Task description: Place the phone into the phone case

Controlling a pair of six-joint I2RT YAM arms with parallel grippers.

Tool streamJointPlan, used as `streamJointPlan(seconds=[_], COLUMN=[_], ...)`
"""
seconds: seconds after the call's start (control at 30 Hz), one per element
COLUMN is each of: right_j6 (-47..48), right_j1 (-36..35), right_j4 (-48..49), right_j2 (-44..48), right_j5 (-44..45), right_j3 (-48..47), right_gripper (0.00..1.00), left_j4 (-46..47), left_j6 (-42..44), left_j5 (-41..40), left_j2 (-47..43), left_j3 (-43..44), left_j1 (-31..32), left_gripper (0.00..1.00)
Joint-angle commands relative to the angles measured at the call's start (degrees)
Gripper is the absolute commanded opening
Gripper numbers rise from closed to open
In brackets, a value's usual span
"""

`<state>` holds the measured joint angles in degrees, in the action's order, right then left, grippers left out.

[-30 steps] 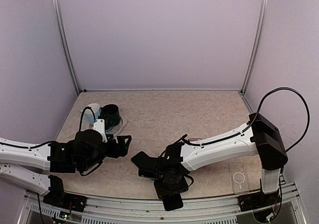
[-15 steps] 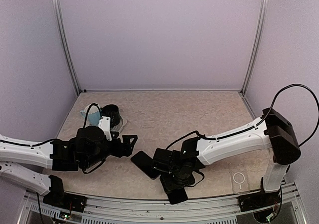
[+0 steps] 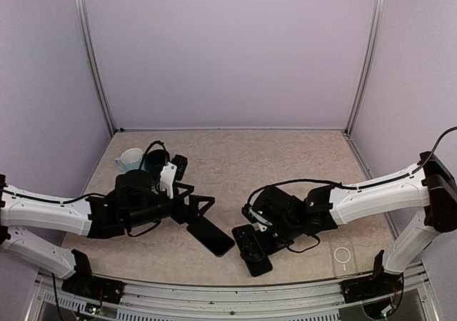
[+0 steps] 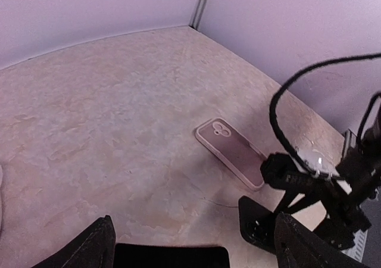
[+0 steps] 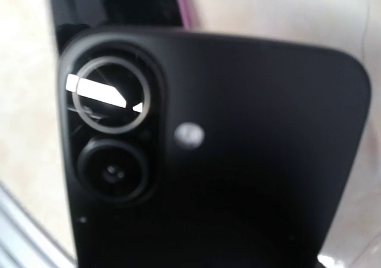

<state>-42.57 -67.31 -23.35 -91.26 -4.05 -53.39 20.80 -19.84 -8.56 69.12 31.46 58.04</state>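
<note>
Right gripper [image 3: 250, 241] jaws pinch the black phone [image 5: 238, 161], camera side up, low over the table [image 3: 235, 157]. See-through phone case [image 4: 231, 153] lies flat nearby. Left gripper [image 3: 200, 208] jaws are wide apart, high above another flat black slab [image 3: 212, 236].

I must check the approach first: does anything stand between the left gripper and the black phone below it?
Nothing visible does. The left gripper is open well above the black phone, whose edge shows between its fingers in the left wrist view. The right gripper, holding another black phone, is close beside that phone.
</note>
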Motion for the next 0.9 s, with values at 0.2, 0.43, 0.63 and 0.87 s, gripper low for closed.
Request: streamJointPlan(seconds=[0.2, 0.43, 0.63, 0.87], right_j6=[17.23, 30.01, 39.33, 44.06], right_j1=[7.34, 10.51, 10.87, 13.31], right_j4=[4.34, 4.20, 1.76, -1.37], right_j2=[14.07, 16.99, 19.82, 18.60], right_j5=[-7.44, -18.94, -21.52, -25.69], right_j3=[1.58, -4.84, -7.51, -11.04], right_gripper=[0.38, 0.38, 0.39, 0.38], left_j4=[4.64, -29.35, -42.82, -54.58], left_j6=[34.32, 66.61, 78.60, 87.05], left_j5=[17.26, 22.88, 37.85, 37.00], left_j2=[-4.27, 4.26, 8.85, 12.17], left_j3=[6.20, 31.03, 42.15, 48.74], left_j1=[-1.09, -1.52, -7.75, -5.86], left_gripper=[0.99, 0.84, 0.85, 0.82])
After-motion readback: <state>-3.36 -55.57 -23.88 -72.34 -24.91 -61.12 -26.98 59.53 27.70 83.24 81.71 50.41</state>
